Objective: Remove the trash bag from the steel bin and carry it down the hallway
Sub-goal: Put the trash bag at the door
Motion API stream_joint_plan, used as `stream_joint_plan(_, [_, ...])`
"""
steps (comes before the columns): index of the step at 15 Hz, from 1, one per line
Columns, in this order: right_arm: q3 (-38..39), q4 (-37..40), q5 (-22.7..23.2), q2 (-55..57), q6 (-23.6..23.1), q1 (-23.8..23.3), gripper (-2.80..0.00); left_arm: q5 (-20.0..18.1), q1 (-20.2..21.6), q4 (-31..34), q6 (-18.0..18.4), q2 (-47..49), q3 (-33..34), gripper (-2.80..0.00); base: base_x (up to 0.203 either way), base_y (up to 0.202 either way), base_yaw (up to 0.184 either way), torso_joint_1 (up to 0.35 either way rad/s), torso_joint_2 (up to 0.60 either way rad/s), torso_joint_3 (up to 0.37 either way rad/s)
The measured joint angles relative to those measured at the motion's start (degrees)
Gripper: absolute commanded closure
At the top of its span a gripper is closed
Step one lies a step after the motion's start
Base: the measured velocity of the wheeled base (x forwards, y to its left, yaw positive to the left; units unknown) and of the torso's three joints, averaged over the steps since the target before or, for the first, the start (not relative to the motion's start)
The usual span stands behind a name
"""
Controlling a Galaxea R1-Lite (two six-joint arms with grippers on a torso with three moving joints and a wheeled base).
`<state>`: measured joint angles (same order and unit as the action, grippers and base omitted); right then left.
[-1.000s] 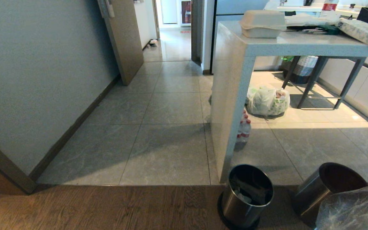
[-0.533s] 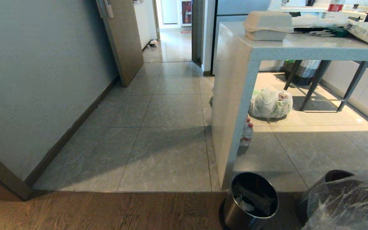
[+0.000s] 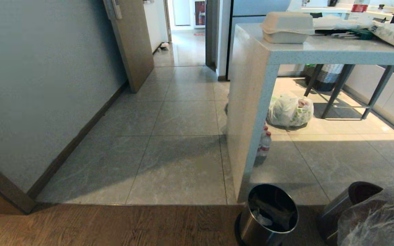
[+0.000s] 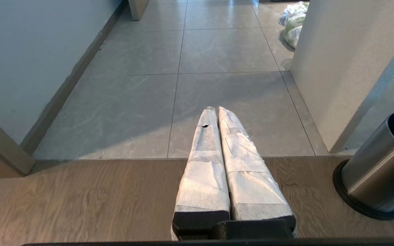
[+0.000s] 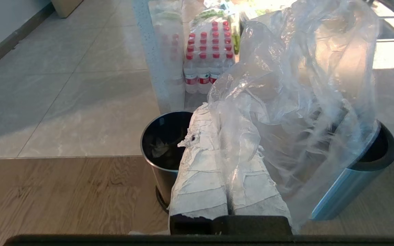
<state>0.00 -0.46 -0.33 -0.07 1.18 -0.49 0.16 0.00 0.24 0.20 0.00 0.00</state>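
Note:
The clear crinkly trash bag (image 5: 296,95) hangs free of the bin, and my right gripper (image 5: 215,114) is shut on a fold of it; the plastic drapes over one wrapped finger. In the head view the trash bag (image 3: 378,222) fills the bottom right corner. Behind it the steel bin (image 3: 349,201) with a black rim leans over, partly hidden; in the right wrist view the steel bin (image 5: 371,171) lies under the bag. The tiled hallway (image 3: 183,112) runs ahead to a far doorway. My left gripper (image 4: 216,108) is shut and empty over the wood floor.
A second steel bin (image 3: 268,215) with dark contents stands upright by the counter's end panel (image 3: 248,112). Water bottles (image 5: 205,58) and a white shopping bag (image 3: 289,111) sit under the counter. A grey wall (image 3: 39,85) and an open door (image 3: 132,41) line the left side.
The camera moved a little forward in the first half second, then held still. The trash bag rose into the bottom right corner, then slid slightly right, uncovering more of the leaning bin.

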Motion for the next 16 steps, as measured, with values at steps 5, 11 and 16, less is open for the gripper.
stream_joint_plan(5, [0.0, 0.0, 0.0, 0.0, 0.0, 0.0, 0.0, 0.0, 0.0, 0.0, 0.0, 0.0, 0.0, 0.0, 0.002, 0.15, -0.001, 0.001, 0.0, 0.004])
stream_joint_plan(11, [0.0, 0.0, 0.0, 0.0, 0.0, 0.0, 0.0, 0.0, 0.0, 0.0, 0.0, 0.0, 0.0, 0.0, 0.0, 0.193, 0.001, 0.0, 0.0, 0.003])
stream_joint_plan(16, [0.0, 0.0, 0.0, 0.0, 0.0, 0.0, 0.0, 0.0, 0.0, 0.0, 0.0, 0.0, 0.0, 0.0, 0.0, 0.193, 0.001, 0.004, 0.0, 0.003])
